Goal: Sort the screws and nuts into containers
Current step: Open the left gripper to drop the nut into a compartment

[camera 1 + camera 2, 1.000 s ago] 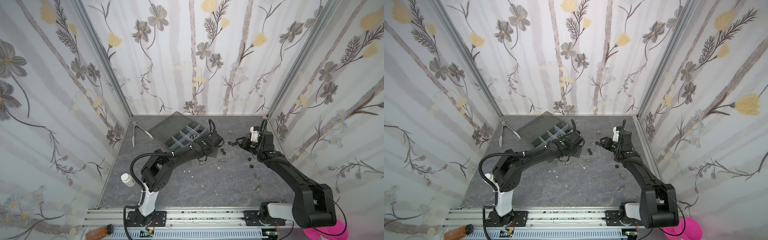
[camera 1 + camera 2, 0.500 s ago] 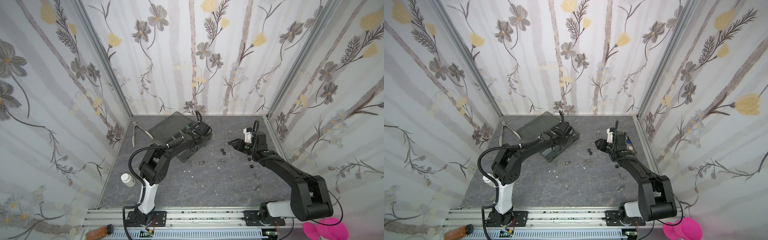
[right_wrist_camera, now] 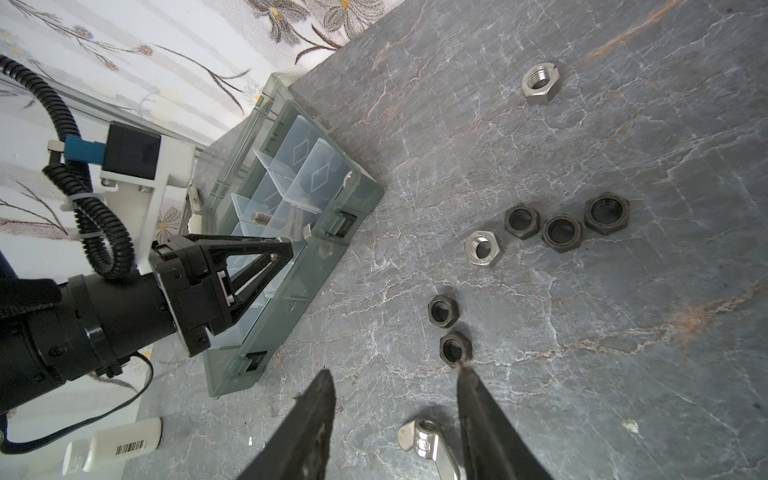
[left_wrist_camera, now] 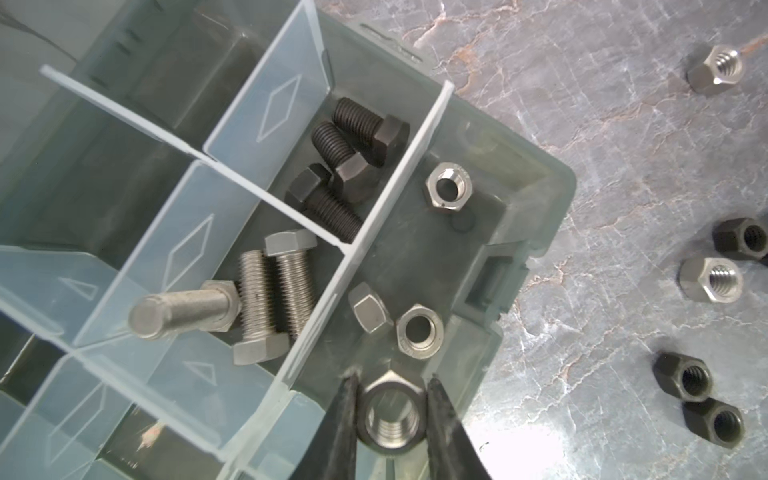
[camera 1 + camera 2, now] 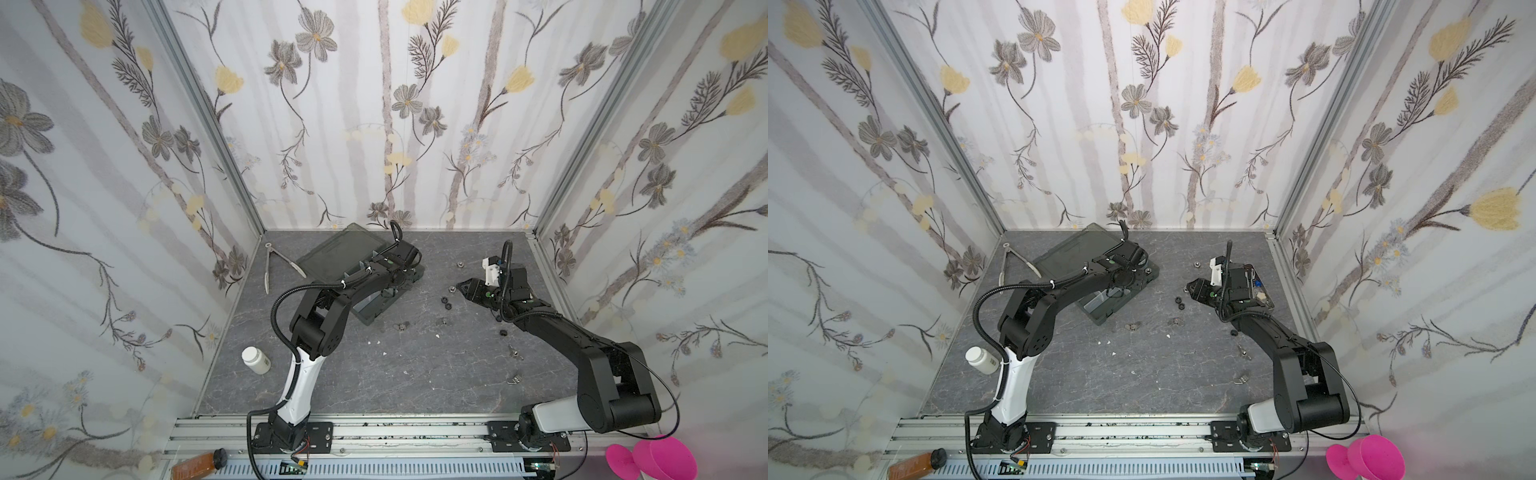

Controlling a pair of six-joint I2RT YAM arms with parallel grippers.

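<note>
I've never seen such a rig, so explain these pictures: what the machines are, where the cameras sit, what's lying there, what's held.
Two robot arms stand on a rail, each ending in two-fingered jaws. The two wide pictures look down from overhead; the close-ups come from cameras on the wrists. The left arm reaches over an organizer box and grips a silver nut in its jaws, above a compartment holding three silver nuts; black bolts and silver bolts fill neighbouring compartments. The right arm holds its jaws open and empty near loose black nuts on the grey table. Tongs and a white bottle lie aside.
</note>
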